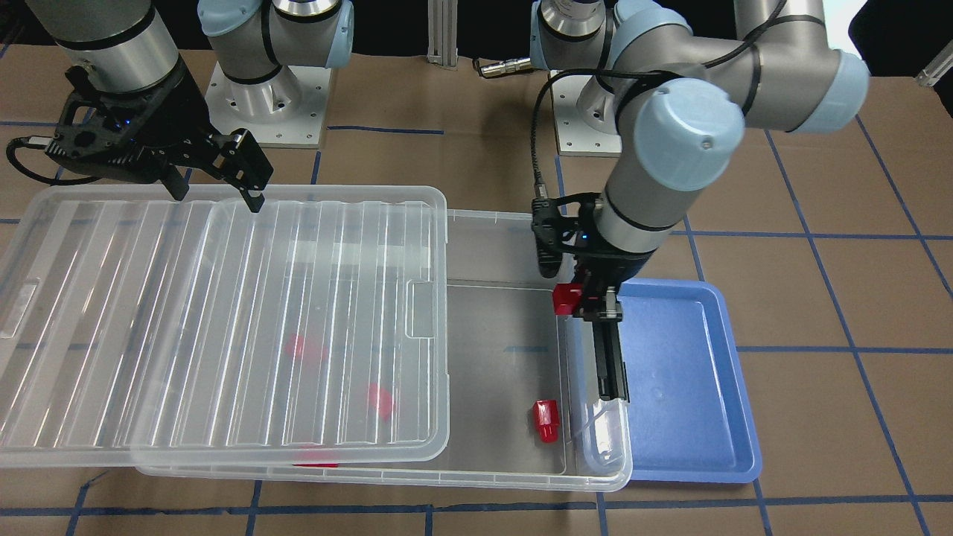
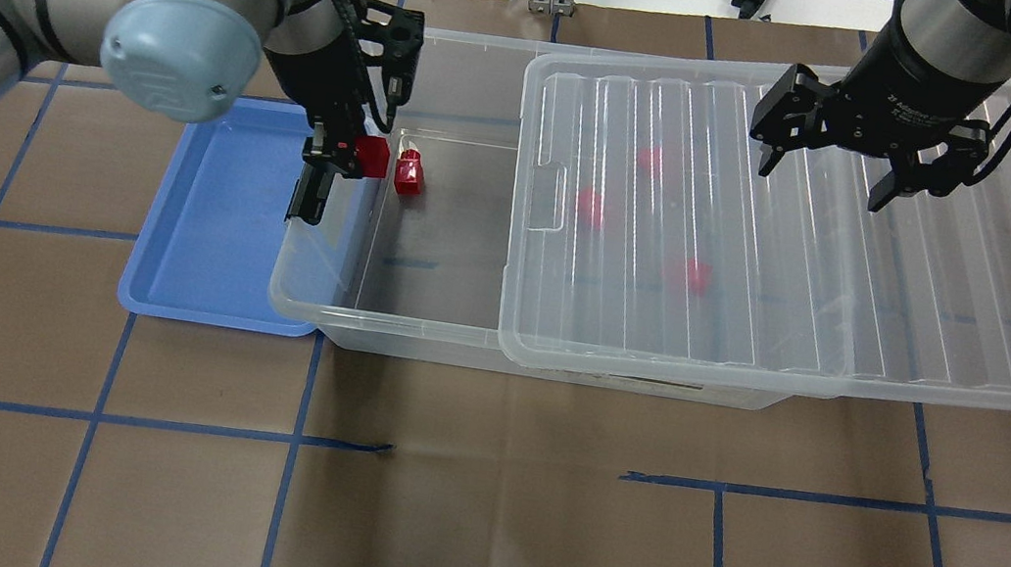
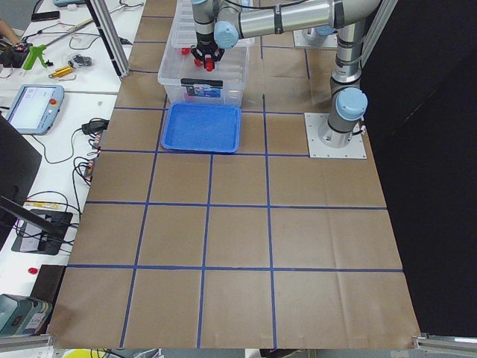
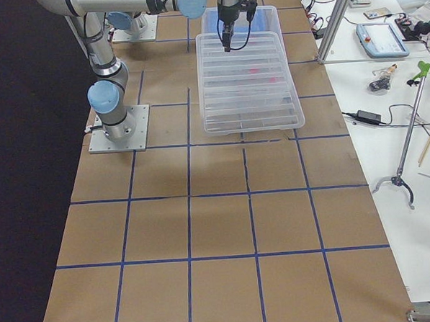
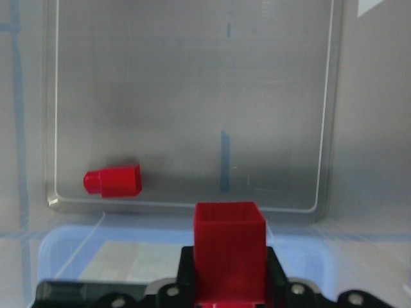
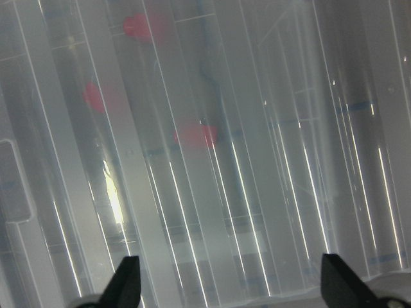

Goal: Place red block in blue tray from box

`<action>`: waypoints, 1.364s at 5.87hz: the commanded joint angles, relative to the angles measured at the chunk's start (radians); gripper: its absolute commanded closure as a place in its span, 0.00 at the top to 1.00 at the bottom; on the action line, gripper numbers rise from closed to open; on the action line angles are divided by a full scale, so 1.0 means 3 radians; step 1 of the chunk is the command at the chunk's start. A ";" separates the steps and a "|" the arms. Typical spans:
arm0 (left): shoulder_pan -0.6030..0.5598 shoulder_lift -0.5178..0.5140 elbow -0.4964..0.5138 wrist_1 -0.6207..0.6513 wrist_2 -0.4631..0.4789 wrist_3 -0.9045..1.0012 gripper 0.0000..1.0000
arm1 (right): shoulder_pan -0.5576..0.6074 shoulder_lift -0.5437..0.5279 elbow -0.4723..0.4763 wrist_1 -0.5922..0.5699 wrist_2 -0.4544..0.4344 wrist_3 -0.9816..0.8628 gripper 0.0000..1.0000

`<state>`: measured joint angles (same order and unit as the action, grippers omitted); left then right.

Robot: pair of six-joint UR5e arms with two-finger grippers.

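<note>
My left gripper is shut on a red block and holds it above the box's end wall, next to the blue tray. The held block also shows in the front view and the left wrist view. Another red block lies in the uncovered end of the box. Three more red blocks show blurred under the clear lid. My right gripper is open and empty above the lid's far edge.
The lid is slid sideways and covers most of the box, overhanging it on my right. The blue tray lies against the box's end and holds nothing. Both arm bases stand behind the box on brown paper with blue tape lines.
</note>
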<state>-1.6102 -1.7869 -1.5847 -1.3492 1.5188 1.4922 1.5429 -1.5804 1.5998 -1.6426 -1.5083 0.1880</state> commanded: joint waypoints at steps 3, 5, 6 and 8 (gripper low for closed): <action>0.0770 -0.0070 -0.0260 0.0296 0.0010 0.1281 0.16 | -0.0380 0.0017 0.0021 -0.0032 -0.0420 -0.0739 1.00; 0.0770 -0.0469 -0.0566 0.0956 0.0030 0.1397 0.17 | -0.1140 0.0123 0.0046 -0.0077 -0.0449 -0.1802 1.00; 0.0846 -0.0598 -0.0704 0.1258 0.0035 0.1468 0.17 | -0.1575 0.0261 0.0046 -0.0088 -0.0433 -0.2365 1.00; 0.0949 -0.0665 -0.0741 0.1271 0.0045 0.1464 0.20 | -0.2013 0.0562 0.0052 -0.0103 -0.0413 -0.2855 1.00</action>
<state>-1.3333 -1.9742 -1.8014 -0.9755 1.5309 1.9307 0.9913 -1.4539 1.6141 -1.6716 -1.6359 -0.6130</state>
